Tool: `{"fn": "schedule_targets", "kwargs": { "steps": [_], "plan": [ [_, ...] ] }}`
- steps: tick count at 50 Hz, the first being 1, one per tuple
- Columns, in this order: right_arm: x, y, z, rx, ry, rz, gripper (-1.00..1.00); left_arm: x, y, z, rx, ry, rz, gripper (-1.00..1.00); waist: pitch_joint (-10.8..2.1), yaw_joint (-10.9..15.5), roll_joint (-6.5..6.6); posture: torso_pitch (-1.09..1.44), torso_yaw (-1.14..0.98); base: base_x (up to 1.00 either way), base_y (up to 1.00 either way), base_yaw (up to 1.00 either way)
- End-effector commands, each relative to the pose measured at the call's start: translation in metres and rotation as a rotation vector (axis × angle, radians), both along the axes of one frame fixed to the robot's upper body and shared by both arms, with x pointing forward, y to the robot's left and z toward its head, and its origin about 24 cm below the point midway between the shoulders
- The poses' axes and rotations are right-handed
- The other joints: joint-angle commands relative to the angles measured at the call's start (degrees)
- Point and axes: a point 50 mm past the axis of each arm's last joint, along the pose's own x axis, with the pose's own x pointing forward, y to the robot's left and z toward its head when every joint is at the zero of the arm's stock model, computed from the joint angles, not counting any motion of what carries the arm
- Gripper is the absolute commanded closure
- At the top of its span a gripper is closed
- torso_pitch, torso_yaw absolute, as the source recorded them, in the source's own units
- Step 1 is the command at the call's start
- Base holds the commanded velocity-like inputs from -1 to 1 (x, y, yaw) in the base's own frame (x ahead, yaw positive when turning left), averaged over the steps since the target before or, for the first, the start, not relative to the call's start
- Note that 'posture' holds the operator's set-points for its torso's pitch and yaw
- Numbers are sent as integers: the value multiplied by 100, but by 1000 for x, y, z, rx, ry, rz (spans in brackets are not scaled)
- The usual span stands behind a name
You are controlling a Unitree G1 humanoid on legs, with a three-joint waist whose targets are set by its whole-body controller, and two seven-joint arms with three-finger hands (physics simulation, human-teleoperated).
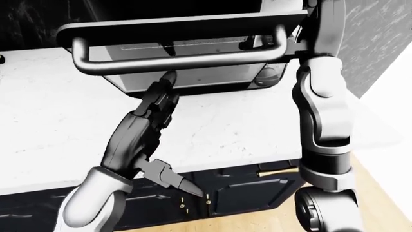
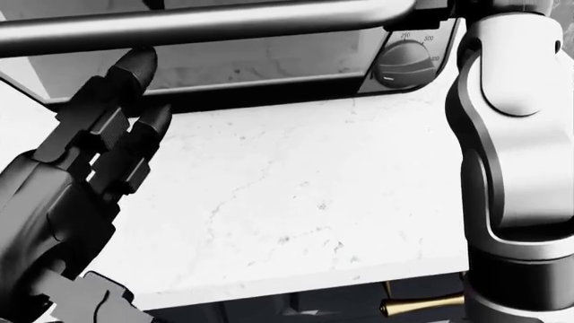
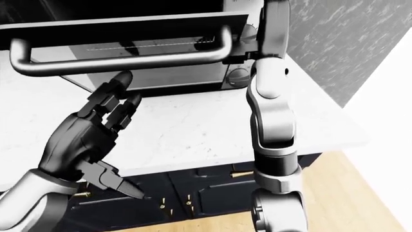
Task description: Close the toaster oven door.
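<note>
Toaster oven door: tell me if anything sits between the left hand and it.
Nothing visible does. The left hand is open, its fingertips just under the lowered toaster oven door and its handle bar, with only bare counter below. The right arm rises beside the door's right end, not across it.

Left hand (image 1: 151, 126), fingers spread, reaches under the door handle (image 1: 180, 60).

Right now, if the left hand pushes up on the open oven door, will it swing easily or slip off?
The toaster oven door looks rigid, probably swinging up on its hinge. Its bar handle is smooth and round, so fingertips may slide. The left hand sits open beneath, not gripping.
</note>
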Motion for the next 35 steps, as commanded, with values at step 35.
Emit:
{"fn": "schedule_targets", "kwargs": {
  "steps": [35],
  "plan": [
    [-19,-1,30,21,-142,0,-100,39,8,14,20,-45,48,-100,-154,56,-83,0,0,0,0,0]
  ]
}}
